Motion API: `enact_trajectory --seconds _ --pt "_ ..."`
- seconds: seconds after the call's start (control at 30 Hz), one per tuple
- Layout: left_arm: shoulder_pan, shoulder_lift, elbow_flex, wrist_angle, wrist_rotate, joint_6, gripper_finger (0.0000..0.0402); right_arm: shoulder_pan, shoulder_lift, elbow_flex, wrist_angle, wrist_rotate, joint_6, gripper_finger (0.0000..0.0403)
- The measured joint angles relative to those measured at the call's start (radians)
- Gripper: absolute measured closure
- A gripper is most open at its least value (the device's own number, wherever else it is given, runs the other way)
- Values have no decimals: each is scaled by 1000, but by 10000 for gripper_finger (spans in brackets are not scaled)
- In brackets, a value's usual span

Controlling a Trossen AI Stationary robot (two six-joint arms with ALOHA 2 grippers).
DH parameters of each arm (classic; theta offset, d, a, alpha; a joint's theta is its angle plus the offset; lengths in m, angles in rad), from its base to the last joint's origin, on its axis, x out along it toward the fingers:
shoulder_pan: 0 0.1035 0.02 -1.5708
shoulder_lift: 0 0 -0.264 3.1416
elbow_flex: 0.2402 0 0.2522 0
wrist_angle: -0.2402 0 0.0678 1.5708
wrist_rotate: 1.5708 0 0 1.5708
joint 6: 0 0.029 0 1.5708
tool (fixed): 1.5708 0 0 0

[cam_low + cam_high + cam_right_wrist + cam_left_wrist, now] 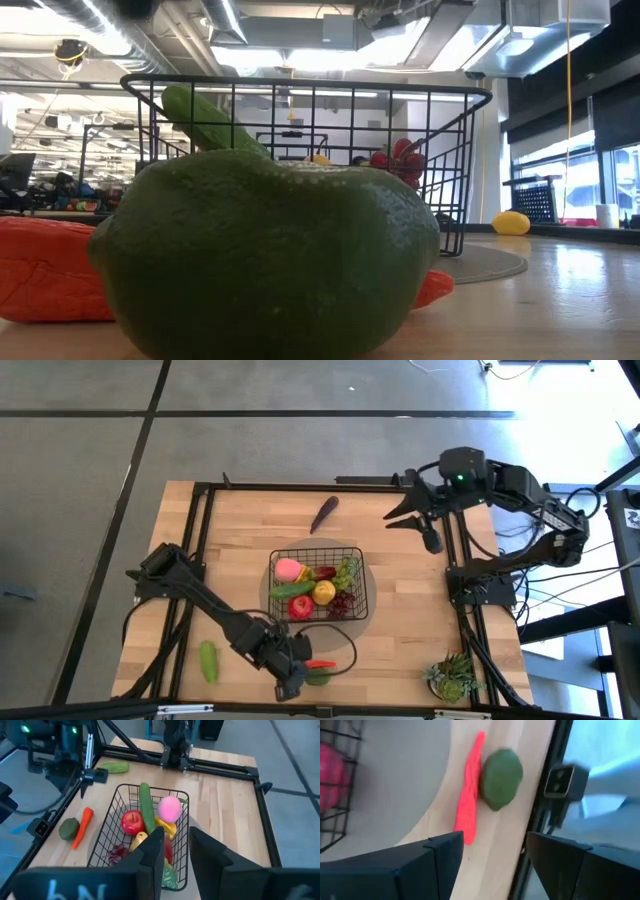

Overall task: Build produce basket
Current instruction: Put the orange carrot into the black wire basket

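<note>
The black wire basket (318,582) stands on a grey round mat at the table's middle. It holds a pink peach (288,569), a red apple (132,822), a cucumber (145,807), a lemon, grapes and other produce. A red chilli (469,805) and a dark green fruit (501,779) lie side by side on the table near the front edge. My left gripper (298,678) is open well above the table near them and touches neither. A purple eggplant (325,513) lies beyond the basket. Another cucumber (208,660) lies at the near left. My right gripper (403,516) is open and empty at the far right.
A spiky green potted plant (452,675) stands at the near right corner. A black metal frame (300,487) runs along the table's edges. A small camera box (565,780) sits on the front rail close to the green fruit.
</note>
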Motion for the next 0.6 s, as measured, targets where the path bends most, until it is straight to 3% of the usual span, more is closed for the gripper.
enact_trajectory --seconds 0.23,0.6 --pt "-20 93 0 6 33 146 195 0 -54 -60 18 51 1 319" --pt "10 177 -1 36 41 211 195 0 -61 -87 17 63 5 319"
